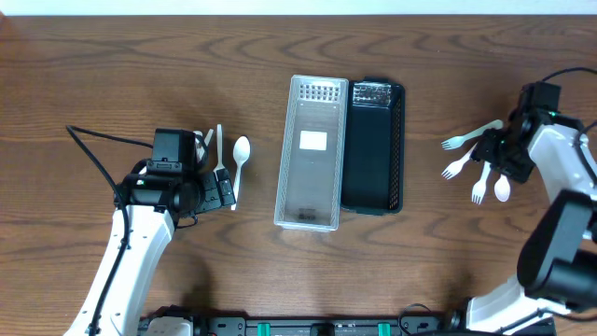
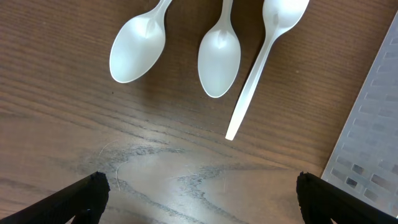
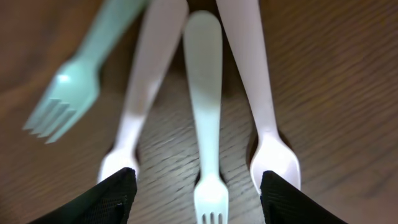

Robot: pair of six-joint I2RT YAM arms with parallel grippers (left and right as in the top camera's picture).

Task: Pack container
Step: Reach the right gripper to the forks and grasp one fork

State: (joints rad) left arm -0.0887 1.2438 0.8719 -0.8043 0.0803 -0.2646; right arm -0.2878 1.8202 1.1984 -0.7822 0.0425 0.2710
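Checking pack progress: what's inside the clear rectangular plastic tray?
The clear rectangular plastic tray looks empty. Only a white rectangular patch shows, and whether it sits inside or beneath the base cannot be told. Nothing covers the tray.

Open tabletop point(image 1: 263, 140) separates the spoons point(image 2: 219, 59) from the clear container point(image 1: 311, 154); cutlery point(image 3: 205, 124) crowds beneath the right tool point(image 3: 202, 196).

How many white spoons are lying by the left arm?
3, side by side: left spoon, middle spoon, right spoon reversed, nearest the clear tray. More could be hidden.
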